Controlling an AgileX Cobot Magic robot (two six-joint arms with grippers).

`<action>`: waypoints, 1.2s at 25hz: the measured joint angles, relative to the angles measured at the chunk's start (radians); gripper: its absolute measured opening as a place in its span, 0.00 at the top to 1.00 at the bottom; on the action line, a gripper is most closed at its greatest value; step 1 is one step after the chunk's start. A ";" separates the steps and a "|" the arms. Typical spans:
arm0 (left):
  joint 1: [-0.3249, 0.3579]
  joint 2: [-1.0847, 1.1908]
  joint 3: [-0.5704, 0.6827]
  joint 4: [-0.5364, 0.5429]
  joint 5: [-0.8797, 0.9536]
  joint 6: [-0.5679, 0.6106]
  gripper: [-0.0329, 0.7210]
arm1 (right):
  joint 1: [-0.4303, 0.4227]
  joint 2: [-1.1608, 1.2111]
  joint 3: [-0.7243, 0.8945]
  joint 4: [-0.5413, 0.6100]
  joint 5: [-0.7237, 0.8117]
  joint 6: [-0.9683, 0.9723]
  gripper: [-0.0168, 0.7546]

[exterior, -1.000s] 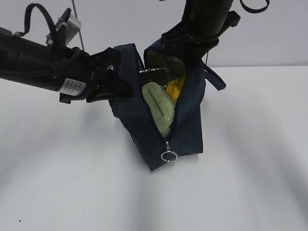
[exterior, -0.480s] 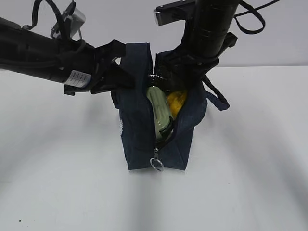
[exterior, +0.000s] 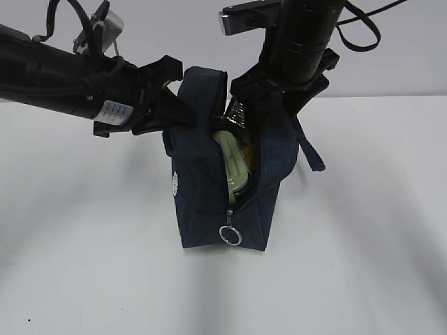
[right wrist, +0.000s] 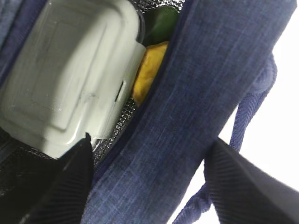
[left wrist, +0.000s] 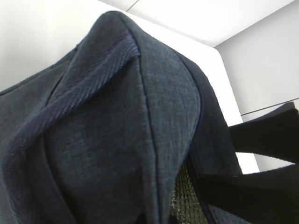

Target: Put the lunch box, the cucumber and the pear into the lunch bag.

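The navy lunch bag (exterior: 202, 188) stands upright mid-table, its zipper open and the silver ring pull (exterior: 229, 236) low at the front. The lunch box (exterior: 234, 167) with its sage lid stands inside, also seen in the right wrist view (right wrist: 70, 79). Beside it lie the yellow pear (right wrist: 147, 70) and the green cucumber (right wrist: 161, 23). My left gripper (exterior: 174, 98) holds the bag's left wall; bag fabric (left wrist: 117, 130) fills its wrist view and hides the fingers. My right gripper (exterior: 274, 105) is open and straddles the right wall (right wrist: 187, 116), one finger inside, one outside.
A navy loop handle (exterior: 311, 150) hangs off the bag's right side, also seen in the right wrist view (right wrist: 252, 107). The white table (exterior: 363, 244) spreads around the bag. Silver foil lining (left wrist: 187, 200) shows at the bag's mouth.
The bag has been drawn more upright and its mouth has narrowed, hiding the cucumber and most of the pear from the exterior view. The left gripper stayed with the left wall; the right gripper came lower over the right wall.
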 joint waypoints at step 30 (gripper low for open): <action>0.000 -0.001 -0.010 0.287 0.148 0.001 0.31 | 0.000 -0.423 0.010 -0.054 0.002 0.032 0.25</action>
